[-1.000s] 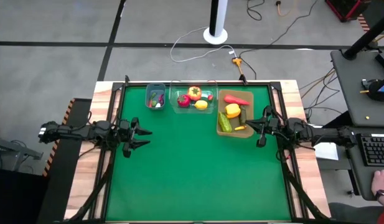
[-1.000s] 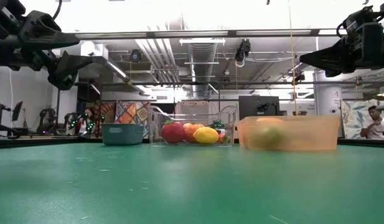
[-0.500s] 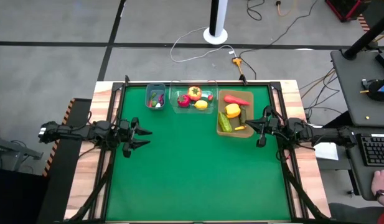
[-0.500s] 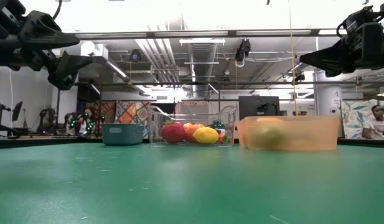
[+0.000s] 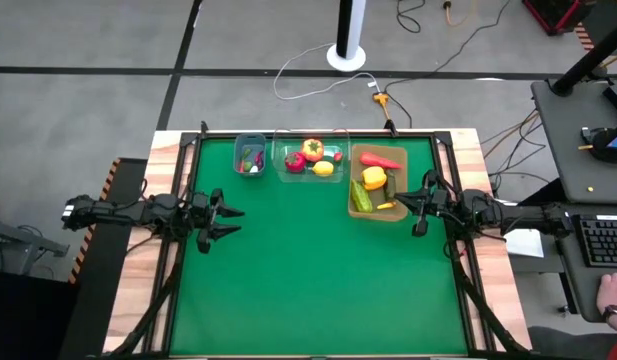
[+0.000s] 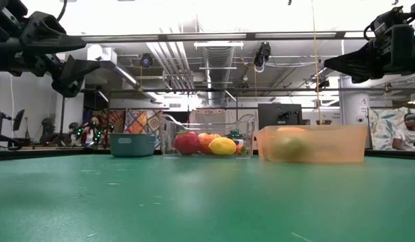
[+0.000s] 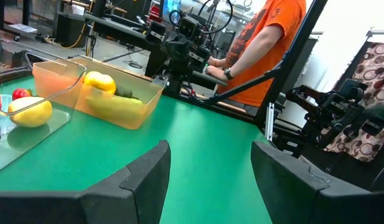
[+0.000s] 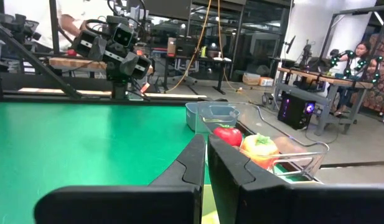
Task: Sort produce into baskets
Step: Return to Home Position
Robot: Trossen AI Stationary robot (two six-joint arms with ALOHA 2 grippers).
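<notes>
The produce lies in three baskets along the far edge. A blue-grey bin (image 5: 250,155) holds small green and red bits. A clear tub (image 5: 333,172) holds a red round piece (image 5: 295,161), an orange pepper (image 5: 312,149) and a lemon (image 5: 324,168). A tan tray (image 5: 354,206) holds a red chilli (image 5: 380,160), a yellow pepper (image 5: 373,178) and a green cucumber (image 5: 361,196). My left gripper (image 5: 232,221) hangs open over the table's left side, pointing level toward the right. My right gripper (image 5: 398,198) is shut and points level toward the left, above the tray's right edge.
The green mat (image 5: 308,280) is bare from the middle to the near edge. A wooden border (image 5: 138,250) and black rails frame it. A person in an orange shirt (image 7: 266,43) stands beyond the right side. A keyboard (image 5: 603,240) sits on a desk there.
</notes>
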